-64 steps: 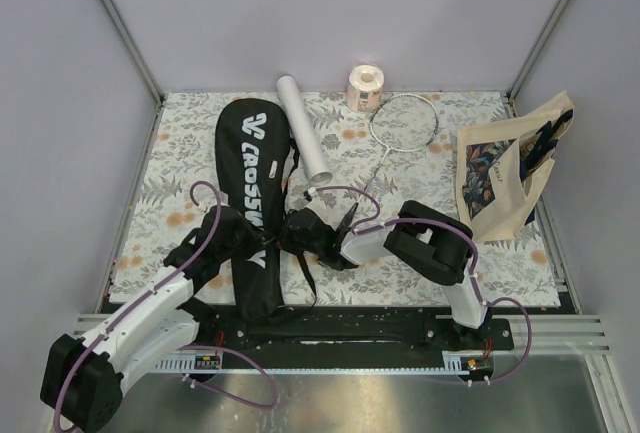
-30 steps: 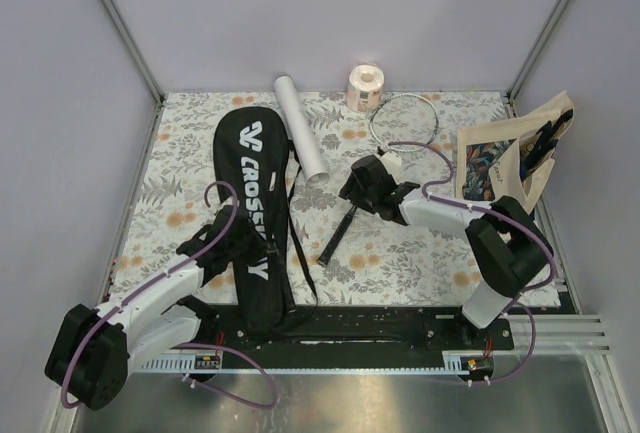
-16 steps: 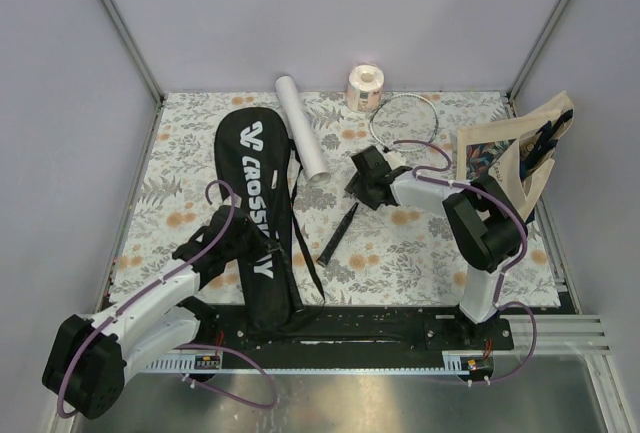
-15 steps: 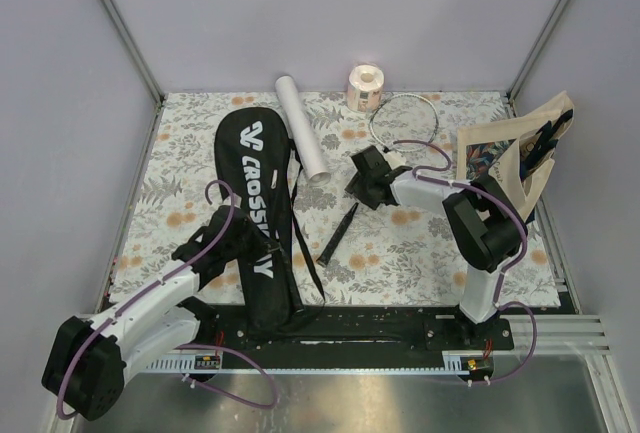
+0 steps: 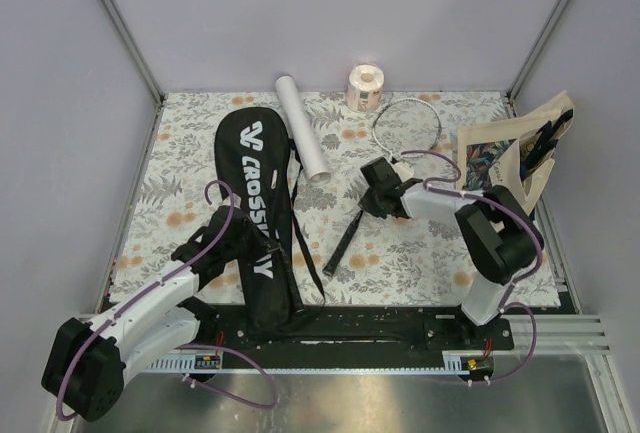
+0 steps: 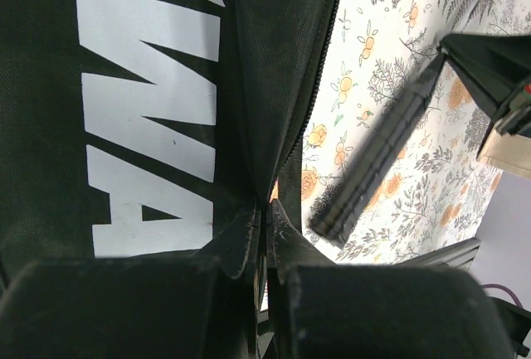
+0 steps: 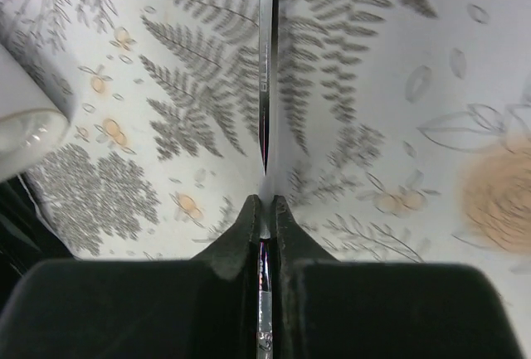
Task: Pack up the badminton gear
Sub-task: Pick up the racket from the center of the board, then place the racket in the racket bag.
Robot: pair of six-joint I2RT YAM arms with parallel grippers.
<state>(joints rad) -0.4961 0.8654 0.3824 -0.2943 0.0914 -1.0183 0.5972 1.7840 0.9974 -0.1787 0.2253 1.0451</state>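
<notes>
Floral print covered the surface point(image 5: 430, 253), and lilac walls closed it in on the left, right and far sides. My right claw point(image 7: 264, 203) was pinched shut on the thin silver shaft of the racket point(image 5: 347, 240). Its black handle pointed near-left toward the bag point(image 5: 248, 168), and its head lay at the far right, near the paper roll point(image 5: 365, 86). My left claw point(image 6: 265, 214) was clamped on the zipper edge of the black bag, along its right side toward the near end. The white tube point(image 5: 303, 140) lay just beside the bag's far end, apart from both claws.

To do this step well, I judged the left claw had to raise that edge enough for the mouth to gape toward the racket. It also had to hold steady so the fabric did not sag shut. The right claw's grip on so slim a shaft looked prone to swivelling, so I reckoned on slow travel. I would keep the racket low and lined up with the bag's length, head toward the wide far end, before sliding it in.
</notes>
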